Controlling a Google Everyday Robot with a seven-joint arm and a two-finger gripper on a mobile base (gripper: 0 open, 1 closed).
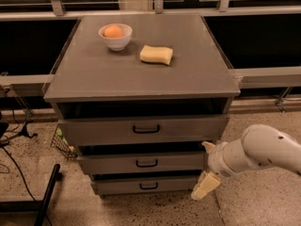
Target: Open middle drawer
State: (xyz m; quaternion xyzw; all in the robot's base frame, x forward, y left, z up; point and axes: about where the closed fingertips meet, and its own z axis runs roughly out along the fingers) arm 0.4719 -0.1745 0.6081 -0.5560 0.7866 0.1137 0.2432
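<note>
The grey cabinet has three drawers stacked in its front. The middle drawer point(108, 164) is shut, with a small black bar handle point(146, 163) at its centre. The taller top drawer point(103, 130) is above it and the narrow bottom drawer point(117, 186) below it. My gripper point(205, 186), on a white arm point(256, 152) coming in from the right, hangs low at the cabinet's front right corner. It is level with the middle drawer, to the right of its handle, and holds nothing.
On the cabinet top point(94, 74) stand a white bowl point(115, 37) with an orange in it and a yellow sponge point(156, 54). A wire basket point(61, 142) sits at the cabinet's left foot. A black bar point(47, 197) and cables lie on the floor at left.
</note>
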